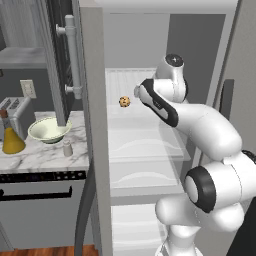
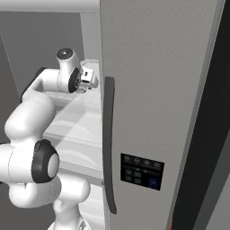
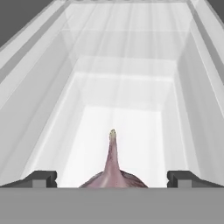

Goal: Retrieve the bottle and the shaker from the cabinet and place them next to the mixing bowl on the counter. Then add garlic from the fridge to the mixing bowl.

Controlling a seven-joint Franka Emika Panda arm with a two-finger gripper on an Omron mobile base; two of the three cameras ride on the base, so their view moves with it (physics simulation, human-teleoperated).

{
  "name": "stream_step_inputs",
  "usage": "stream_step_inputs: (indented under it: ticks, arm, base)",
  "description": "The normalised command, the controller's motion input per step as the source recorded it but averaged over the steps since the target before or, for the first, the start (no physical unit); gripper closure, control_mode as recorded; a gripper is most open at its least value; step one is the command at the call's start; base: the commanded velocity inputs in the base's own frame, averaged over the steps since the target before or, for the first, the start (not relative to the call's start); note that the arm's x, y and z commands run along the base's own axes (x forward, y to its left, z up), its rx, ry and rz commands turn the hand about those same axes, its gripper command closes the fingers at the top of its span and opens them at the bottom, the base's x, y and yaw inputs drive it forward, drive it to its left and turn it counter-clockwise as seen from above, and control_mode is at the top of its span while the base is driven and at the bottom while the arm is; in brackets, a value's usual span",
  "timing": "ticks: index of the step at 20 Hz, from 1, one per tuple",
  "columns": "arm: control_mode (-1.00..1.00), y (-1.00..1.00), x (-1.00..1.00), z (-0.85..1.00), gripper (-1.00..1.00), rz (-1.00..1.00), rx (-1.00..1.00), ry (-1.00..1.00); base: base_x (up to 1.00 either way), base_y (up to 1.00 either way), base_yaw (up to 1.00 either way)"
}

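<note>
White fridge (image 1: 150,145) shelves surround the gripper (image 3: 112,177), whose jaws stand released astride the garlic (image 3: 113,168) for a grasp, while bottle (image 1: 11,137) and shaker (image 1: 67,147) flank the bowl (image 1: 49,130).

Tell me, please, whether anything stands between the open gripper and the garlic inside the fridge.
Nothing visible does. In the hand view the garlic sits right between the two fingertips of the open gripper, its pointed tip rising toward the white fridge interior. The cookie lies off to the side on the shelf.
</note>
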Motion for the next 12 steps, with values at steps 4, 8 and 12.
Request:
stream_step_inputs:
  ticks: [4,8,12]
  arm:
    - [-1.0,0.0,0.0,0.0,-1.0,0.0,0.0,0.11]
    - [-1.0,0.0,-0.07,0.0,-1.0,0.0,0.0,0.05]
    - [-1.0,0.0,-0.18,0.0,-1.0,0.0,0.0,0.0]
  base:
    - [0.0,0.0,0.0]
    - [0.0,0.0,0.0]
    - [0.0,0.0,0.0]
